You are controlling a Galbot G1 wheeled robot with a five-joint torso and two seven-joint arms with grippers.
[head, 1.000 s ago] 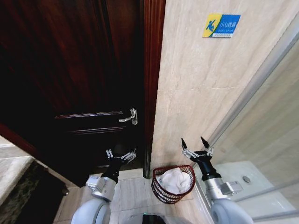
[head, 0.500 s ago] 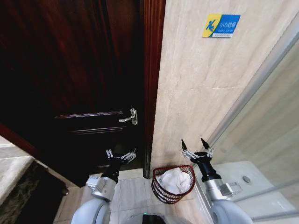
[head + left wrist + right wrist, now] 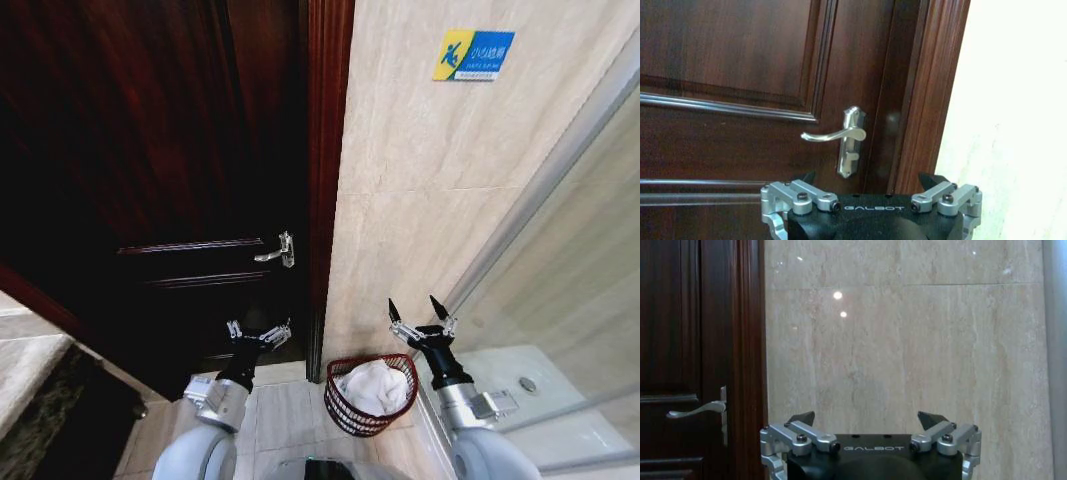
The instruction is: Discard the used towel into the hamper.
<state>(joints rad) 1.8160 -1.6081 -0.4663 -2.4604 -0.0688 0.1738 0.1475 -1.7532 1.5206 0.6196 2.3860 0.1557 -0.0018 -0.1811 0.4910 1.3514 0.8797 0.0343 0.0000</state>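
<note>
Head view: towel [image 3: 372,386] is seen in hamper [image 3: 345,410]; hamper could be knocked by wide-open, empty right gripper [image 3: 421,308]; left gripper [image 3: 258,331] is also spread.

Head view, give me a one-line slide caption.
White towel lies in the hamper by the door; both grippers, left and right, open.

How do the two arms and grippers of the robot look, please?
Both look alike: a black gripper body marked GALBOT in pale letters, silver metal knuckles with dark screws, and dark pointed fingertips. The left gripper and the right gripper each sit on a black wrist above rounded silver-grey arm shells.
</note>
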